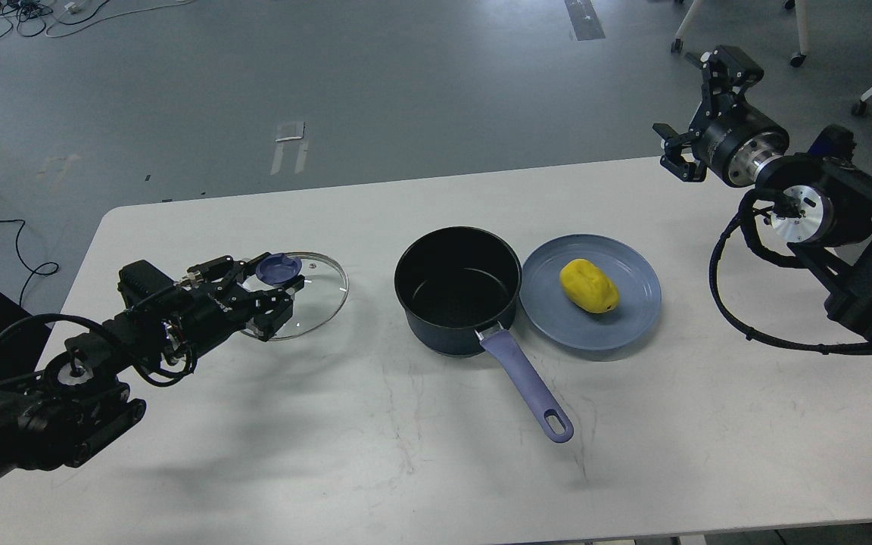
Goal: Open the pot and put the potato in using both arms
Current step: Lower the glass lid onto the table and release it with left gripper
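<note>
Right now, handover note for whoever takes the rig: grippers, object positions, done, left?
Left gripper: at the blue knob of the round glass lid, fingers either side of it; grip unclear. Lid is left of the pot; whether on the white table or held above it is unclear.
Right gripper: open, empty, raised past the table's far right edge.
Dark navy saucepan: uncovered, empty, lavender handle toward the robot.
Yellow oval potato: on the blue-grey plate, right of the pot.
Done: lid off. Left: potato into the pot.

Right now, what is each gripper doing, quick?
Left gripper: at the blue knob of the glass lid; whether it grips cannot be told.
Right gripper: open, empty, raised beyond the table.
</note>
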Action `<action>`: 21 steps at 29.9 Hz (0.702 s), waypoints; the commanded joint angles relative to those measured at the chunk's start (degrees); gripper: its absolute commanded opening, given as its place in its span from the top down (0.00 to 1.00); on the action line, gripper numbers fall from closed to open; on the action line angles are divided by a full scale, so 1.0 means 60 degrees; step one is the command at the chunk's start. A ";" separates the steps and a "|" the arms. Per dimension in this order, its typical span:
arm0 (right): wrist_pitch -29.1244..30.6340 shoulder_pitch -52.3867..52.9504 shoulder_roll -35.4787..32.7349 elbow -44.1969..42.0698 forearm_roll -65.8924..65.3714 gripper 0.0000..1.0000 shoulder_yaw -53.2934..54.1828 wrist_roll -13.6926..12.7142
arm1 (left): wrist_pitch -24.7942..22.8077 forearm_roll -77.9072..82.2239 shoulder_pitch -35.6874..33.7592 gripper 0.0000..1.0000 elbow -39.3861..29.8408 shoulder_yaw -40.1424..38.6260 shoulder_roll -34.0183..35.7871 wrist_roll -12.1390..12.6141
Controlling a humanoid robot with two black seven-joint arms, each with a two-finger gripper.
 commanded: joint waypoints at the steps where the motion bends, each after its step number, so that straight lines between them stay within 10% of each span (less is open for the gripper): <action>1: 0.0001 0.0072 -0.0029 -0.0002 0.0000 0.00 0.0000 -0.0002 | 0.0000 -0.0003 0.0195 0.67 0.0089 0.0028 -0.0058 -0.0002; 11: 0.0001 0.0042 -0.0029 -0.0002 0.0000 0.00 0.0000 -0.0002 | 0.0000 0.0026 0.0503 0.65 0.0133 0.0145 -0.0015 -0.0002; 16: 0.0001 0.0057 -0.0029 -0.0045 0.0000 0.00 0.0000 -0.0002 | 0.0000 0.0026 0.0576 0.36 0.0192 0.0145 0.0000 -0.0002; 21: 0.0015 0.0116 -0.0205 -0.0060 0.0000 0.00 -0.0030 -0.0032 | 0.0000 0.0055 0.0942 0.31 0.0207 0.0145 -0.0015 -0.0002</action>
